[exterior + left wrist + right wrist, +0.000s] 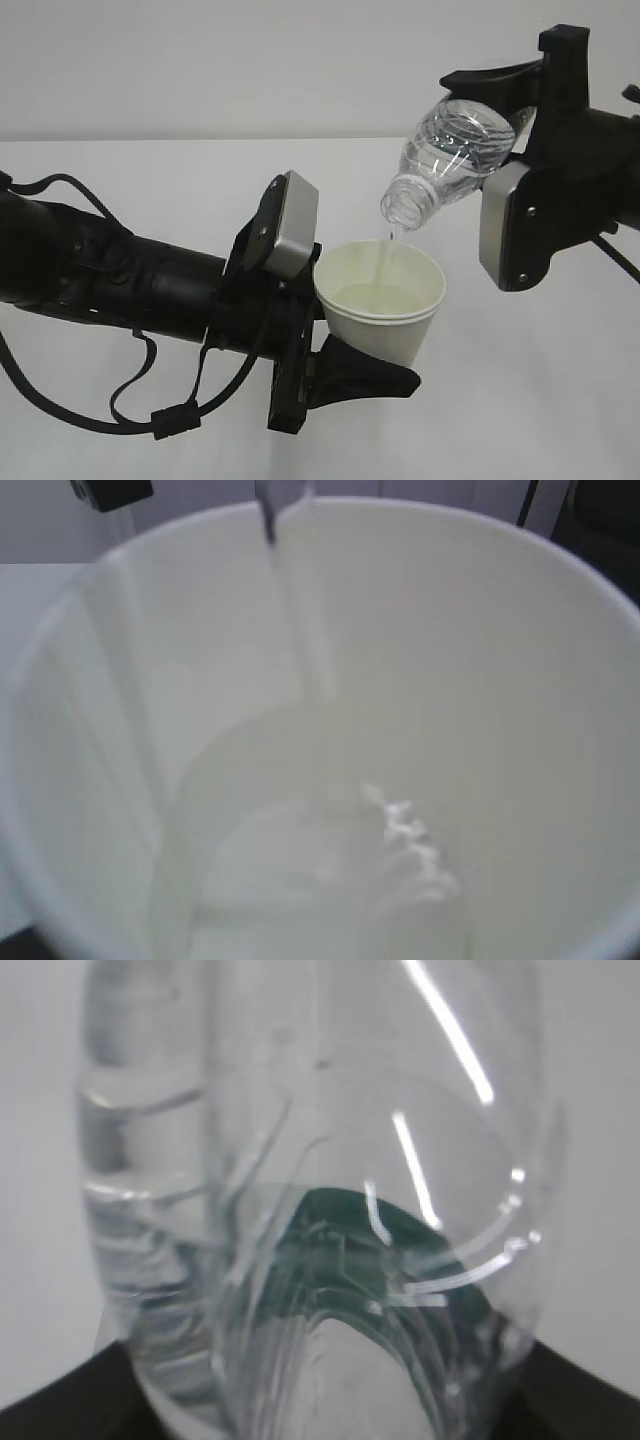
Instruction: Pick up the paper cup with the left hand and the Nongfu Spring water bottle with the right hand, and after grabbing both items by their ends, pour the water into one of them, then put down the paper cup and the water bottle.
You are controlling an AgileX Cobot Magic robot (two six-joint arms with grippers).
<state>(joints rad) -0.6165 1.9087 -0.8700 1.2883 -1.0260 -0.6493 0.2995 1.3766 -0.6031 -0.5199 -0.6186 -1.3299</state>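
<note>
Paper cup [380, 300]: white, tapered, upright, raised clear of the table [560, 400], clamped by its lower wall in the left hand [335, 345]; rim level, mouth up, some water inside. Left hand: closed on the cup, reaching in from the left edge almost horizontally, one black finger [365, 378] showing under and in front of the cup base, grey plate [292, 226] tilted just behind the rim, loose black cables [150, 400] sagging below the forearm. Nongfu Spring water bottle [452, 150]: clear, ribbed, capless, tipped neck-down to the left, held at its base end by the right hand [525, 105]; open mouth just above the cup's rear rim, not touching it. Right hand: closed on the bottle's bottom end, entering from the upper right, black upper finger [490, 80] lying over the bottle, grey plate [505, 225] hanging below and beside it. Water stream [385, 255]: thin, falling from bottle mouth into the cup. Left wrist view: cup interior [480, 680] filling the frame, stream [305, 630] down the middle, foam [410, 835] on the pool. Right wrist view: bottle base [320, 1210] close up, green label tint [340, 1250] through the plastic, black finger edges at both lower corners. Surroundings: plain white table and pale wall [200, 60].
</note>
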